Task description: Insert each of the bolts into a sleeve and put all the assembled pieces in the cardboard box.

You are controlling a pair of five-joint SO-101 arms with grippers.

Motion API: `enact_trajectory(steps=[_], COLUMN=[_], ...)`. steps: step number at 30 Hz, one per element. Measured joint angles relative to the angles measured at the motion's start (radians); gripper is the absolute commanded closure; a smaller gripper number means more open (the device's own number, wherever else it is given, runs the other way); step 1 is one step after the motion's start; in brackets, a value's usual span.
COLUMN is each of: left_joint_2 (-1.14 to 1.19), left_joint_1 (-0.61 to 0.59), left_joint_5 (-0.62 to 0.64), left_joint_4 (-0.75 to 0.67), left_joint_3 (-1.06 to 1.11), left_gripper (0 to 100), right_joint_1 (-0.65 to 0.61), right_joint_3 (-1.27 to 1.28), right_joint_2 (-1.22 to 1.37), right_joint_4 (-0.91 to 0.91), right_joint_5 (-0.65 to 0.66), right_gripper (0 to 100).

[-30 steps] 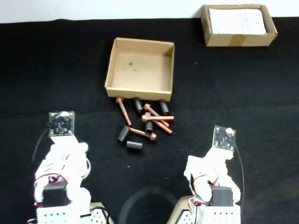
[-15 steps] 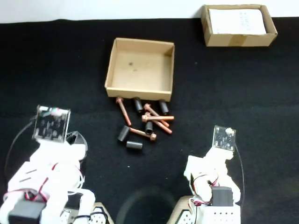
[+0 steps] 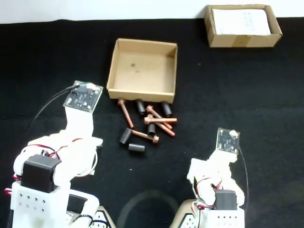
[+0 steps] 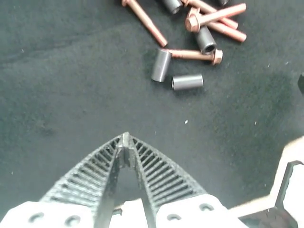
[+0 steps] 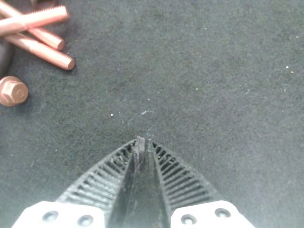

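Left hand (image 4: 126, 138) and right hand (image 5: 141, 141) are both pinched shut, holding nothing. The loose sleeve (image 4: 187, 81) lies mid-desk, long axis roughly along the near edge, beside the bolts (image 3: 161, 120) just in front of the cardboard box (image 3: 140, 94). The left hand is probably nearer, hard to say.

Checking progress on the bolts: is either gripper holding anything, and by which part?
Nothing. The left gripper and right gripper are both shut and empty.

The bolts (image 3: 161, 120) were copper, the sleeves (image 3: 125, 136) dark grey, the box (image 3: 140, 93) plain brown, the cloth (image 3: 237, 85) black, the arms (image 3: 78, 137) white.
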Motion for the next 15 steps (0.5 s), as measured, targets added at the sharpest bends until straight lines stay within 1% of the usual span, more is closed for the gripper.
enact_trajectory(steps=[10, 15], left_joint_2=[0.006, 0.006], left_joint_1=[0.000, 0.000], left_joint_5=[-0.002, -0.002], left_joint_4=[-0.012, -0.012], left_joint_3=[0.015, 0.015], left_gripper=[99, 99], right_joint_1=[-0.002, -0.031], right_joint_3=[0.000, 0.000], right_joint_2=[0.000, 0.000], right_joint_4=[0.000, 0.000], right_joint_5=[0.000, 0.000], right_gripper=[97.6, 97.6])
